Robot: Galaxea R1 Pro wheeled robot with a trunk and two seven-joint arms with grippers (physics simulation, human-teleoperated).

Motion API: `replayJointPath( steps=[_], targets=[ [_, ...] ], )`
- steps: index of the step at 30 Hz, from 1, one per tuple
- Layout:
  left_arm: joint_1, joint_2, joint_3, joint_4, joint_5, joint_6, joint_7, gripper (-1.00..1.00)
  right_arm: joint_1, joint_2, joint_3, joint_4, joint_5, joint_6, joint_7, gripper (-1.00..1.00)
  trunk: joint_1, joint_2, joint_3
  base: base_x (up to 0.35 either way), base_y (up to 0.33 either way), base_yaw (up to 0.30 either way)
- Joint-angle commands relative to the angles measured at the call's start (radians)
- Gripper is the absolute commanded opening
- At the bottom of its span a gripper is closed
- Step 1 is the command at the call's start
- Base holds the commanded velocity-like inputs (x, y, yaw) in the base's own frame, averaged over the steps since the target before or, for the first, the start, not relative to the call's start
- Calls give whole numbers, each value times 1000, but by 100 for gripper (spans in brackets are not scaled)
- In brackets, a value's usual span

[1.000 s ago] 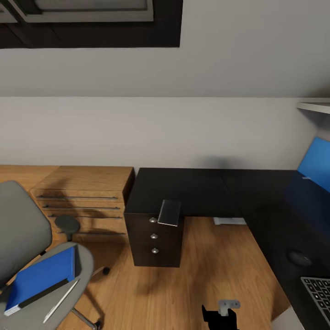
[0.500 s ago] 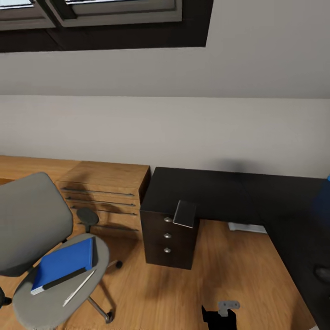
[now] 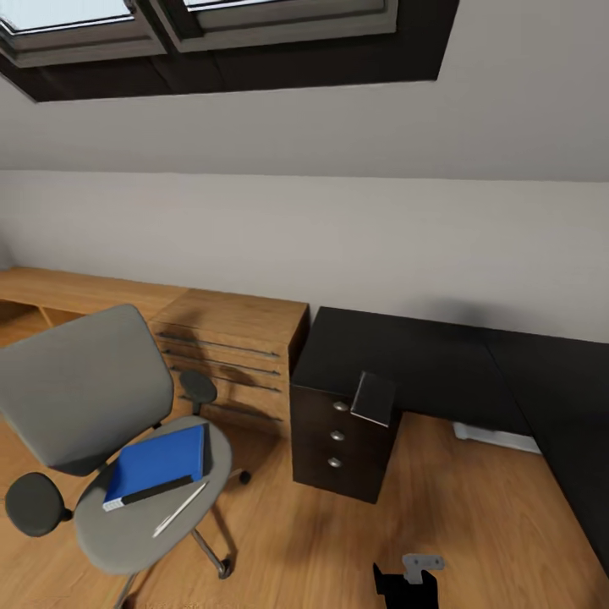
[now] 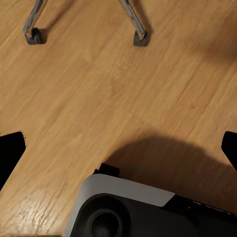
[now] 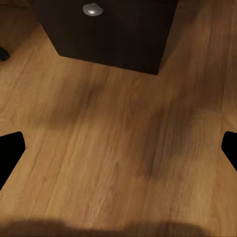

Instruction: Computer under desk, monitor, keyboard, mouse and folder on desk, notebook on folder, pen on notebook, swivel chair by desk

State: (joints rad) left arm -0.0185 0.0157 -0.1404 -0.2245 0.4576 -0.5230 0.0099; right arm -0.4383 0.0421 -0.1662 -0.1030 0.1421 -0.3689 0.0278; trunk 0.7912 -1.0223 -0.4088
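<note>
Wooden floor (image 3: pixel 474 524), glossy black desk (image 3: pixel 406 364), blue folder (image 3: pixel 159 463) on swivel chair (image 3: pixel 101 423), both fingers apart.

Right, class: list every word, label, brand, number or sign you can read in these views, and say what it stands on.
None: no readable text in any view.
The folder on the swivel chair: plain blue cover, no label.
The notebook on the desk: plain dark cover.
The drawer unit: round silver knobs, no markings.
The wooden dresser: no markings.
</note>
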Motion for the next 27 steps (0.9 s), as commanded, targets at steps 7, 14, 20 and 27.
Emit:
replayJointPath(
  steps=[7, 14, 20, 27],
  targets=[
    [-1, 1, -9, 2, 10, -5, -1, 100, 0, -2, -9, 4, 8, -30, 3, 100, 0, -1, -4, 0, 0, 264],
    [-1, 14, -10, 2, 11, -2, -5, 100, 0, -2, -9, 26, 8, -45, 3, 100, 0, -1, -7, 0, 0, 264],
    [0, 17, -10, 3, 12, -2, -10, 100, 0, -2, -9, 28, 8, -46, 3, 100, 0, -1, -10, 0, 0, 264],
    [-1, 18, -10, 4, 12, -2, -11, 100, 0, -1, -9, 29, 8, -47, 3, 100, 0, -1, -13, 0, 0, 264]
  ],
)
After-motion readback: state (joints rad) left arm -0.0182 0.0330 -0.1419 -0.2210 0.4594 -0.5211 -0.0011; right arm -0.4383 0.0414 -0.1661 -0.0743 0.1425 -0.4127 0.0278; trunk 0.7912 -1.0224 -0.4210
